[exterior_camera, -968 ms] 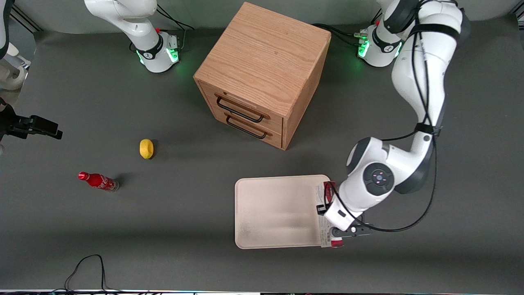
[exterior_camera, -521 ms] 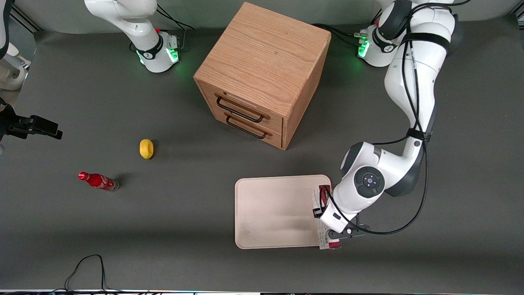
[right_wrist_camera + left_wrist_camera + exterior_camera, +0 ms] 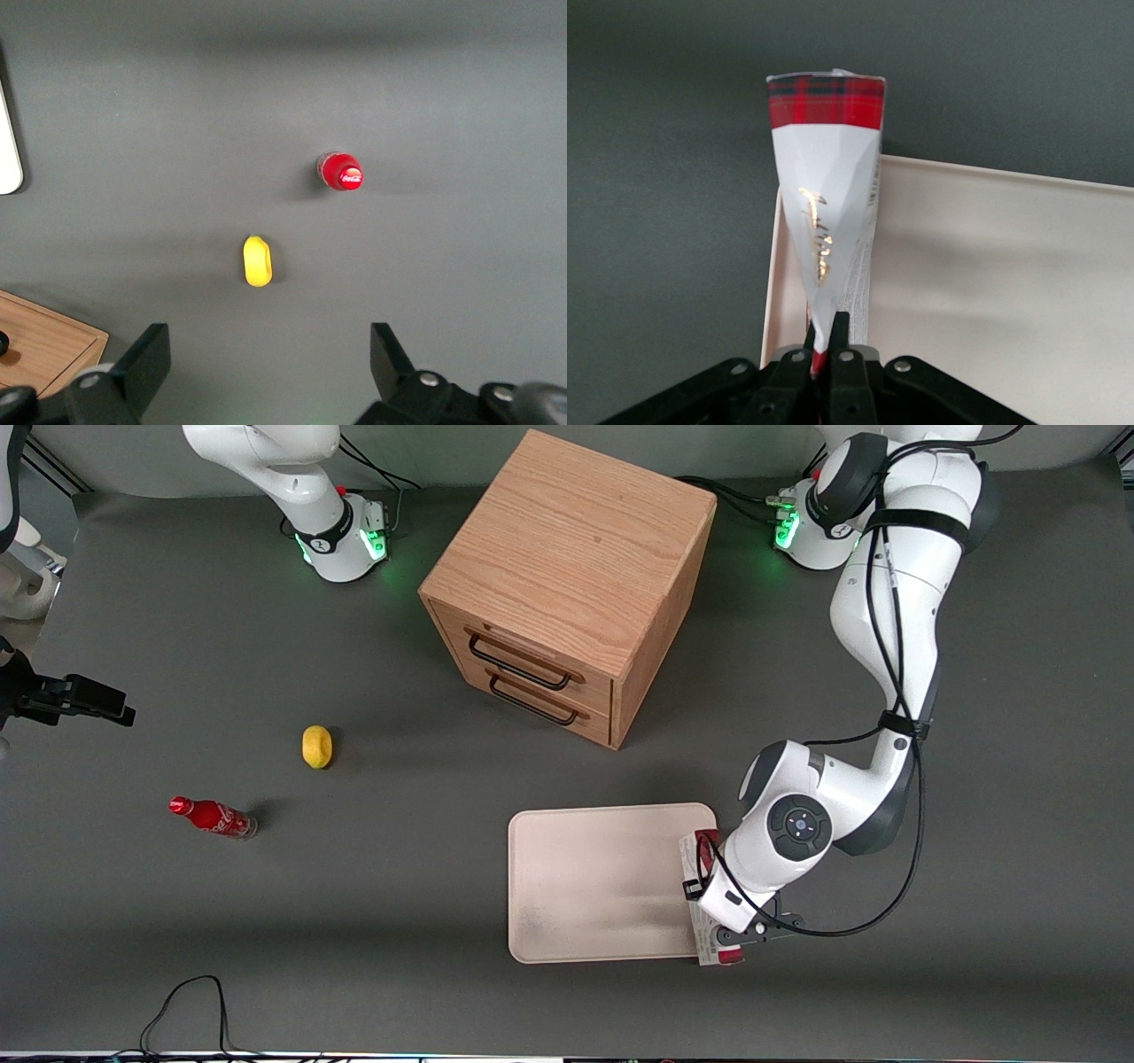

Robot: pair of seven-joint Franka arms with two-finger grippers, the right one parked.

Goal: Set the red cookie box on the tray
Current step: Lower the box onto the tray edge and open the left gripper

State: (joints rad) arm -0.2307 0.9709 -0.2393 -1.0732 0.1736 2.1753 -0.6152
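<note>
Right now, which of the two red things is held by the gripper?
The red cookie box, pinched by the gripper at the tray edge; the cola bottle stands free.

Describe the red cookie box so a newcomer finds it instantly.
Start at the cream tray, nearer the camera than the wooden cabinet. The red cookie box hangs over its rim at the working arm's end, pinched in the gripper. Tartan band, white panel, unlike the cola bottle.
</note>
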